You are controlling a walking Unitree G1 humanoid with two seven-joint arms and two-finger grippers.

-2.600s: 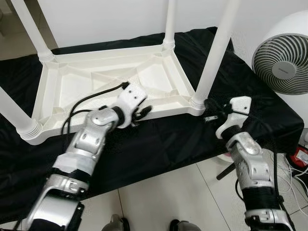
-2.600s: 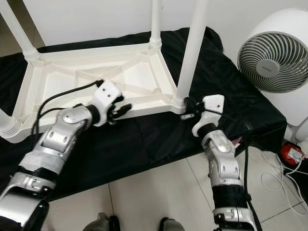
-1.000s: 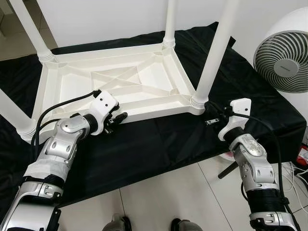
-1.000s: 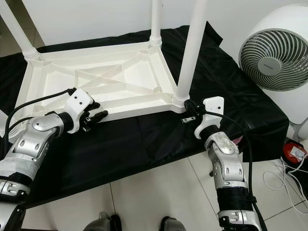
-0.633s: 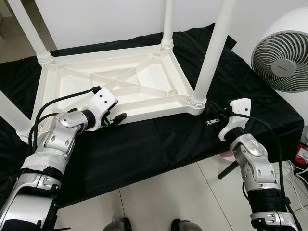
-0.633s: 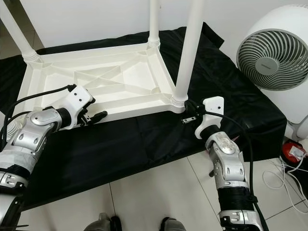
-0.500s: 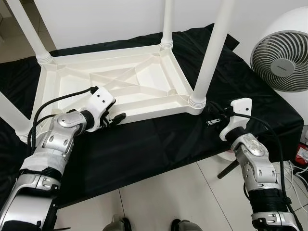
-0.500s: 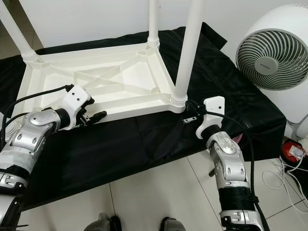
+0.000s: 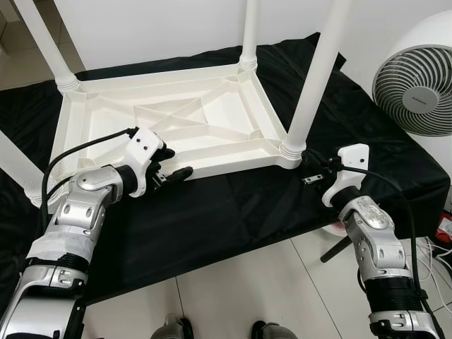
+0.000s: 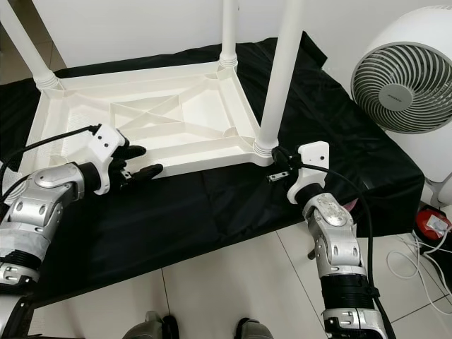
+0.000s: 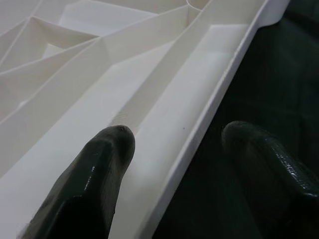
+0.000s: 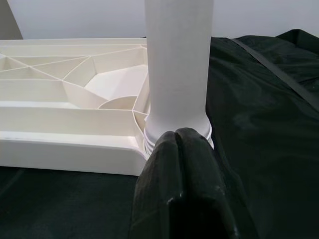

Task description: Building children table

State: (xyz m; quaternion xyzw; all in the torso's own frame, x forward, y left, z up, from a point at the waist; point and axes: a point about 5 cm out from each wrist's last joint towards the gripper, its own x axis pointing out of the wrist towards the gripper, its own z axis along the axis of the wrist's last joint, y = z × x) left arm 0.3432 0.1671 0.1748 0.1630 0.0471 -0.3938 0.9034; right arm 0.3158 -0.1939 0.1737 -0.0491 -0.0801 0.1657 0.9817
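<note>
The white plastic children's table [image 9: 233, 157] lies upside down on a black cloth [image 9: 233, 205], its legs pointing up. My left gripper [image 9: 175, 162] is open at the table's near long rim [image 11: 209, 104]. One finger [image 11: 99, 164] sits over the inner channel and the other [image 11: 264, 159] outside over the cloth, so the rim passes between them. My right gripper [image 9: 309, 159] is shut, with its tips [image 12: 180, 144] against the collar at the foot of the near-right leg [image 12: 179, 59].
A white round fan [image 9: 417, 92] stands close on the right, beyond the cloth's edge. Cables and a red object [image 10: 429, 224] lie on the tiled floor at the lower right. Three other legs rise at the table's far and left corners.
My left gripper has slid left along the near rim and spread its fingers astride it. The right gripper has stayed at the leg's foot.
</note>
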